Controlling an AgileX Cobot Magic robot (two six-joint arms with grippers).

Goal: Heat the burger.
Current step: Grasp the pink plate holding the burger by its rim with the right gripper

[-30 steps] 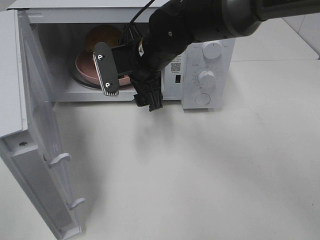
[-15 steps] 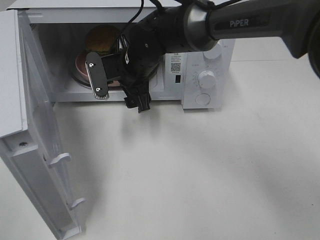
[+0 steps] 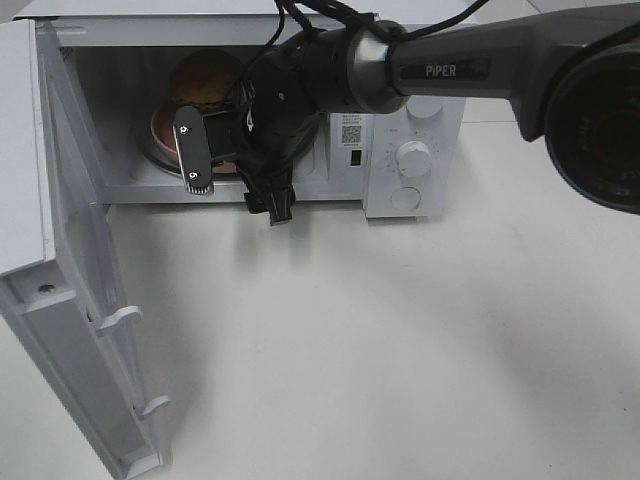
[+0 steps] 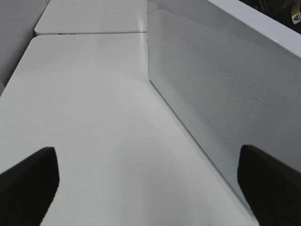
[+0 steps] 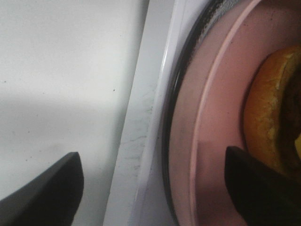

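The burger (image 3: pixel 207 78), with a golden-brown bun, sits on a round pink plate (image 3: pixel 163 131) inside the open microwave (image 3: pixel 345 185). My right gripper (image 3: pixel 205 155) has reached across to the microwave's opening and is open. One grey finger (image 3: pixel 193 152) stands in front of the plate's front rim. In the right wrist view my right gripper (image 5: pixel 150 197) has its tips wide apart over the sill, with the plate (image 5: pixel 218 122) and the burger's bun (image 5: pixel 265 108) just ahead. My left gripper (image 4: pixel 150 183) is open and empty beside the door's outer face.
The microwave door (image 3: pixel 65 290) hangs open at the left, with handle hooks (image 3: pixel 120 318) on its inner edge. It also shows in the left wrist view (image 4: pixel 221 89). The control panel with knobs (image 3: pixel 413 158) is at the right. White tabletop (image 3: pixel 400 340) lies in front.
My right gripper has moved left and further toward the microwave's opening, closer to the plate's front rim. The burger and plate have not moved.
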